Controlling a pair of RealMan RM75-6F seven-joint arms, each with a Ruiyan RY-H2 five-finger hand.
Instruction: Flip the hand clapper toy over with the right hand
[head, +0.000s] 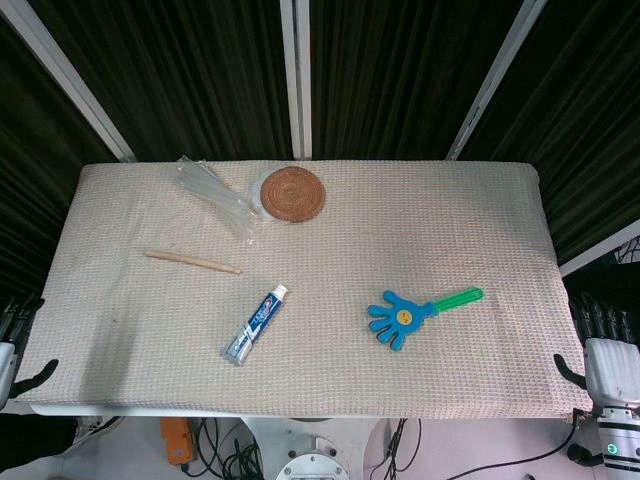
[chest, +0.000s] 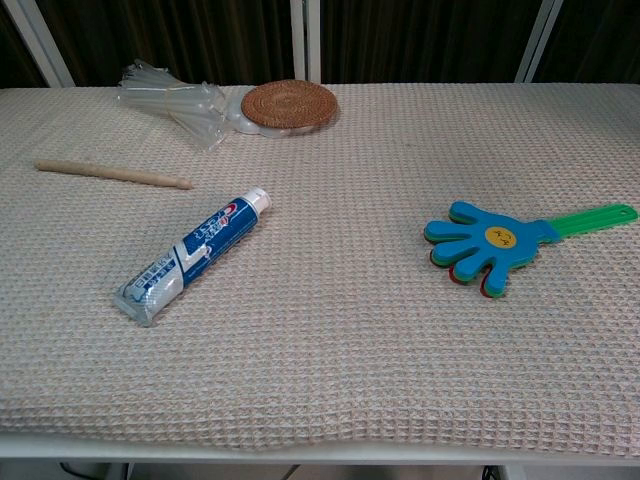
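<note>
Blue palm up, the hand clapper toy (head: 404, 317) lies flat on the woven table cover (head: 420, 230), right of centre and toward the near edge. Its long axis runs from the splayed plastic fingers at about 8 o'clock to the green handle (head: 458, 297) pointing toward 2 o'clock. Green and red layers show under the blue one in the chest view.

From the toy, the right hand (head: 607, 365) sits off toward 4 o'clock, low beside the table's near right corner, touching nothing; how its fingers lie I cannot tell. The left hand (head: 12, 345) is far off at the opposite corner, around 9 o'clock, its fingers equally unclear. So the right hand is plainly the nearer, and the handle end faces its side.

Further out, a toothpaste tube (head: 255, 325) lies at 9 o'clock, well apart from the toy.
</note>
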